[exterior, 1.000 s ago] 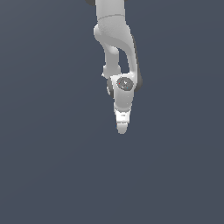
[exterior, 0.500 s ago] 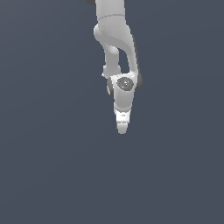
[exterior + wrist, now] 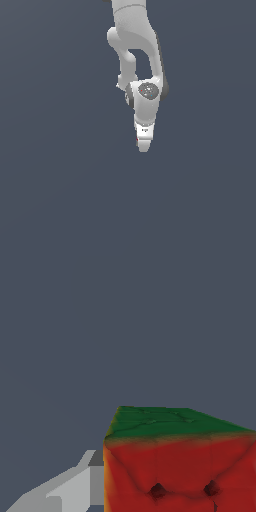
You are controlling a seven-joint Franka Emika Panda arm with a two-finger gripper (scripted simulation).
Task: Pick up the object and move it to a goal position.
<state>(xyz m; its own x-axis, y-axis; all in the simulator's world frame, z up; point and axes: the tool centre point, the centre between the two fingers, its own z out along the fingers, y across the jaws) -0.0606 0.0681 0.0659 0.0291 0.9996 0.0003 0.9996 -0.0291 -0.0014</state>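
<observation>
In the exterior view the white arm hangs down from the top, and my gripper points downward at the middle of the picture. Only a tiny red speck of the object shows at the hand's edge. In the wrist view the object is a red block with a green upper face and two dark dimples, very close to the camera. One grey finger lies flush against its side. The other finger is hidden behind the block. The gripper looks shut on the object.
A plain dark grey-blue surface fills both views. No other objects, containers or edges show, and no goal marker is visible.
</observation>
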